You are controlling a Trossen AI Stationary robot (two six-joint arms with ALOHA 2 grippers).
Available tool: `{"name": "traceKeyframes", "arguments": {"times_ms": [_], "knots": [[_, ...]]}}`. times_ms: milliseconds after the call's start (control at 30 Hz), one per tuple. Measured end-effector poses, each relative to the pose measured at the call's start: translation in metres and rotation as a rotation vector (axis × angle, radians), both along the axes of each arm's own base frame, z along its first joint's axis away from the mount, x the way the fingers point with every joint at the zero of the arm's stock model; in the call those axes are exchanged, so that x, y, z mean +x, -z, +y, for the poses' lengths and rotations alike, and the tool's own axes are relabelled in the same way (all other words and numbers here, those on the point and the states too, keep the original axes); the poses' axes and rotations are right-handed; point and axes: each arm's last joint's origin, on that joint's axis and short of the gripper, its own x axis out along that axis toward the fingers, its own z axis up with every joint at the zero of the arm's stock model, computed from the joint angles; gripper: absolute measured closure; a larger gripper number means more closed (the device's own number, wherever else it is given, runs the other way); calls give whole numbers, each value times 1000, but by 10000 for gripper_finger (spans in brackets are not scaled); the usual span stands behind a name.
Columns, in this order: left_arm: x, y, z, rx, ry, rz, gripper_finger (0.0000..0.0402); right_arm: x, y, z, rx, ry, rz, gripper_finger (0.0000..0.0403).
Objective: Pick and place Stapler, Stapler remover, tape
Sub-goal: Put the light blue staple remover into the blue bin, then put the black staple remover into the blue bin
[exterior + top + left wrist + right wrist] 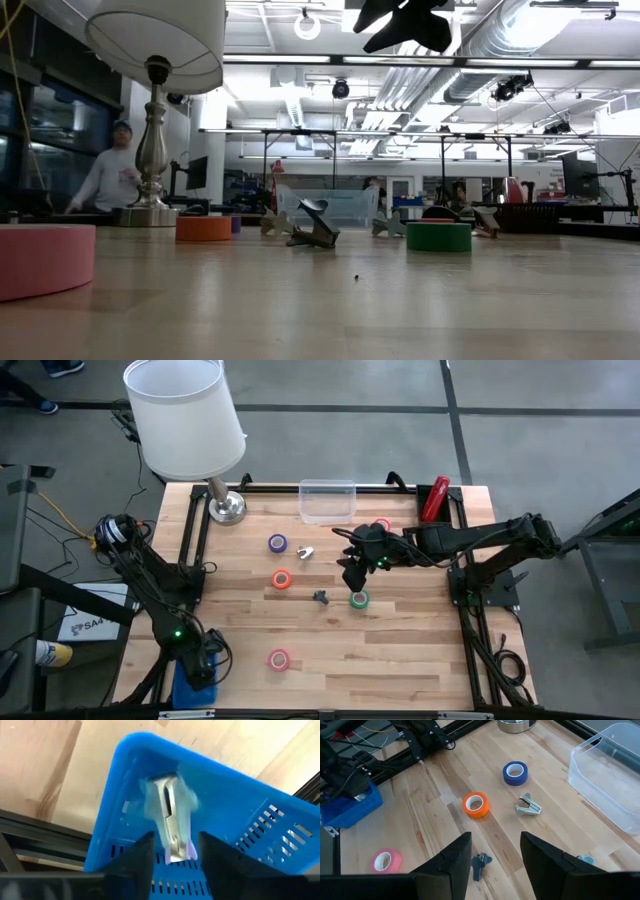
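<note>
Blond wood-plank table, dark rails along its sides, two dark arms mounted.

Stapler: red, long, lying at the far right edge of the table, just beside the right rail. Untouched by either gripper.

Tape rolls: blue-purple roll near the lamp base; orange roll just in front of it; pink roll alone toward the near edge; green roll directly below the right gripper; one more reddish roll partly hidden behind the right arm.

Staple removers: a silvery claw piece between the blue-purple roll and the right gripper; a dark claw piece between the orange and green rolls. A third silvery claw piece shows blurred in the left wrist view, inside the blue basket, between the left fingers.

Clear plastic bin: far centre of the table.

Blue basket: near left corner, slotted walls.

Lamp: white shade, silver base, far left.

Right gripper: above the table centre, fingers spread, nothing between them.

Left gripper: over the blue basket, fingers parted; whether they pinch the claw piece cannot be told.

Person: in the room behind, light sleeves, by the lamp in the low view.
</note>
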Motion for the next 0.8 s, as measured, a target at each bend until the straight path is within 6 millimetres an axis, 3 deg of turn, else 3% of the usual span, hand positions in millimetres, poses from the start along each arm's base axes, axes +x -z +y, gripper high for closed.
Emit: {"name": "traceKeyframes", "arguments": {"times_ms": [267,567,800], "knots": [[-2,-1,-1,-43,36,58,184,0,0,1,10,-13,2,242],[-10,-24,14,-60,-46,27,177,1,5,1,16,-5,26,242],[-18,-45,38,0,-159,-103,177,6,37,1,88,48,49,242]]}}
